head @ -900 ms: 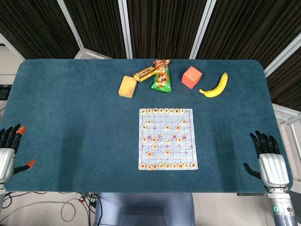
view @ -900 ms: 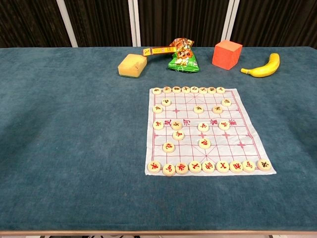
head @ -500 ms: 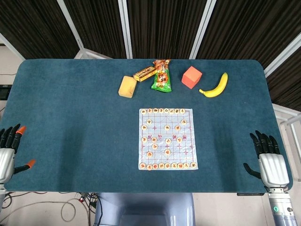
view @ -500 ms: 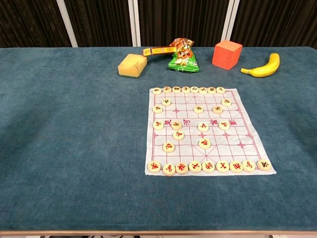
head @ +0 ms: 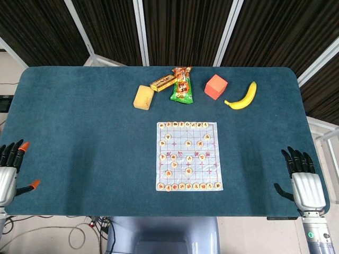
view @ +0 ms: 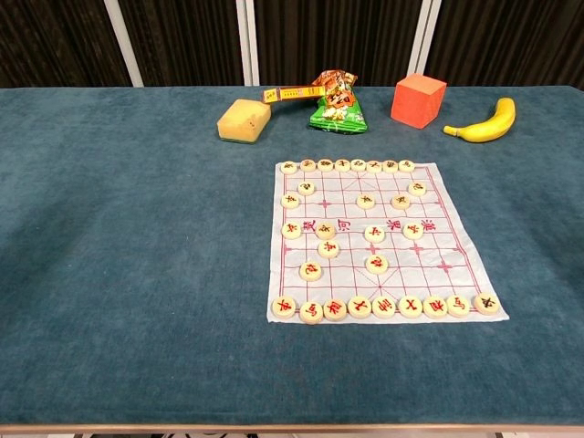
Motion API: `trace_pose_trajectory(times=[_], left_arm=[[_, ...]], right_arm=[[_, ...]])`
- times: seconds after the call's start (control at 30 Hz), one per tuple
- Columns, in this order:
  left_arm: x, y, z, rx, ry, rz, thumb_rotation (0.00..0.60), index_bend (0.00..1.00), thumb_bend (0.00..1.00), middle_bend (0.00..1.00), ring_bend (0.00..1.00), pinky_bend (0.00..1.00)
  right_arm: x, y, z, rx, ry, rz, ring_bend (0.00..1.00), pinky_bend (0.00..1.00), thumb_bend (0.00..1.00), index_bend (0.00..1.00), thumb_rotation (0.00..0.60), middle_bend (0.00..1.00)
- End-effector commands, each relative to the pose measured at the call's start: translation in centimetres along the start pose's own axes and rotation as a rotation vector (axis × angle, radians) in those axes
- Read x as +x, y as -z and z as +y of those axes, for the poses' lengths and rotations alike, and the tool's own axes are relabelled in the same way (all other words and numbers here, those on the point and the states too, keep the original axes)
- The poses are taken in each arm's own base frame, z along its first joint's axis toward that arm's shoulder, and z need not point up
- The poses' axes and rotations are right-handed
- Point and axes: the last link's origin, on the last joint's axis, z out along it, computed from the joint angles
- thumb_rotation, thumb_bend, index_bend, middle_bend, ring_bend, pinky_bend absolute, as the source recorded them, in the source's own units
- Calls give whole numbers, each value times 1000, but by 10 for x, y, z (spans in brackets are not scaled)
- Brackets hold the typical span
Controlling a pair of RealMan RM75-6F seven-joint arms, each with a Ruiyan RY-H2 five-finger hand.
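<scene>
1. Head view: the left hand [head: 6, 177] and the right hand [head: 304, 182] hover above the near corners of the blue surface [head: 79, 132], fingers spread, holding nothing. Between them, well apart from both, lies one white game board [head: 188, 156] with red lines and round cream pieces.
2. Chest view: one sponge [view: 244, 120], one snack bag [view: 338, 107], one red cube [view: 419, 99], one banana [view: 484, 122] lie behind the board.

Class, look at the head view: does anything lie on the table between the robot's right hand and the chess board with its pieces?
Nothing visible does. Between the right hand, open at the table's near right edge, and the chess board lies only bare blue table.
</scene>
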Motion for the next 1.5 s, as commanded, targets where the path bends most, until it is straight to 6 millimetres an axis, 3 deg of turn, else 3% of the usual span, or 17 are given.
trace_pose_trajectory(times=[0.03, 0.4, 0.47, 0.67, 0.8, 0.87, 0.93, 1.03, 1.17, 1.5], left_arm=[[0, 0, 0, 0, 0, 0, 600, 0, 0, 0, 0, 0], [0, 0, 0, 3, 1, -2, 600, 0, 0, 0, 0, 0], [0, 0, 0, 5, 2, -2, 600, 0, 0, 0, 0, 0], [-1, -2, 0, 9, 7, -7, 600, 0, 0, 0, 0, 0], [-2, -3, 1, 0, 3, -9, 600, 0, 0, 0, 0, 0], [-2, -3, 1, -1, 4, -10, 600, 0, 0, 0, 0, 0], [-2, -3, 1, 0, 4, -10, 600, 0, 0, 0, 0, 0], [-2, -4, 1, 1, 4, -11, 600, 0, 0, 0, 0, 0], [-3, -4, 1, 1, 4, -11, 600, 0, 0, 0, 0, 0], [-2, -7, -1, 17, 25, -14, 600, 0, 0, 0, 0, 0]], right_arm=[[0, 0, 0, -2, 0, -2, 0, 0, 288, 0, 600, 0], [0, -1, -4, 11, -24, -5, 2, 0, 288, 0, 600, 0], [1, -2, -8, 29, -45, -3, 55, 31, 288, 0, 600, 30], [13, -21, -30, 87, -82, -2, 543, 495, 288, 56, 600, 468], [23, -49, -59, 133, -108, -43, 777, 641, 288, 155, 600, 710], [27, -62, -74, 158, -100, -66, 939, 738, 288, 225, 600, 891], [27, -72, -91, 185, -93, -97, 993, 786, 288, 267, 600, 969], [21, -83, -114, 213, -74, -154, 1000, 813, 288, 296, 600, 1000], [-1, -92, -145, 248, -27, -246, 1000, 813, 288, 302, 600, 1000], [-63, -87, -195, 253, 8, -397, 1000, 814, 288, 302, 600, 1000]])
